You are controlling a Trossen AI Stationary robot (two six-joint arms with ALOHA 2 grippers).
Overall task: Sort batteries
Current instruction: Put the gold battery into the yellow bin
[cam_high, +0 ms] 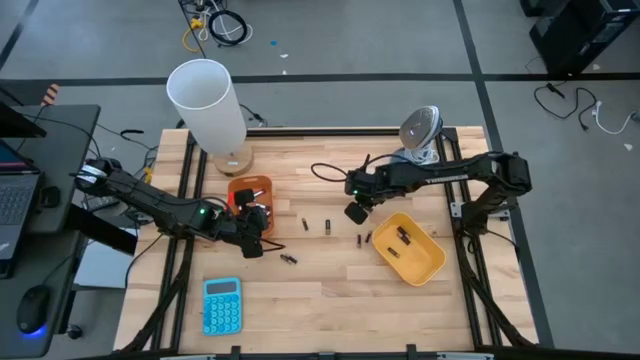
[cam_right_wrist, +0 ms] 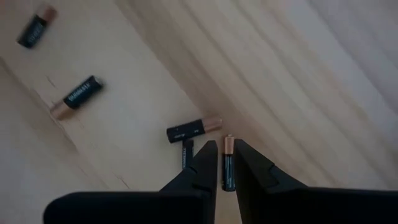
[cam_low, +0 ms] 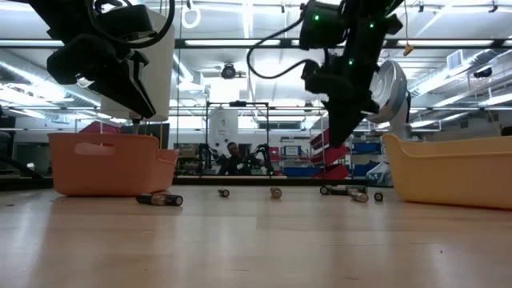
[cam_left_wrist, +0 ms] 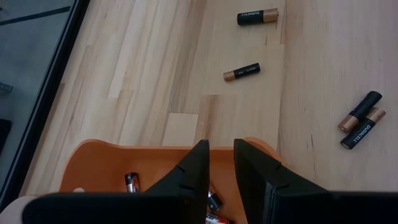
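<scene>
Sorted: some batteries in orange tray (cam_high: 250, 187) and yellow tray (cam_high: 425, 262).
Left: several loose batteries (cam_high: 326, 226) on table (cam_high: 330, 290) — unsorted.
Right gripper (cam_right_wrist: 226, 167): fingers nearly shut above the table — nothing held.
Left gripper (cam_left_wrist: 222, 165): over orange tray, parted, nothing held.

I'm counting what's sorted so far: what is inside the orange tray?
Through the left wrist view, the orange tray holds at least three batteries. The left gripper hangs over it, and its fingers cover part of the floor, so more may lie hidden.

"DURACELL" reads along some black-and-copper batteries (cam_left_wrist: 362, 127) on the table; print on some others is too small to read.
</scene>
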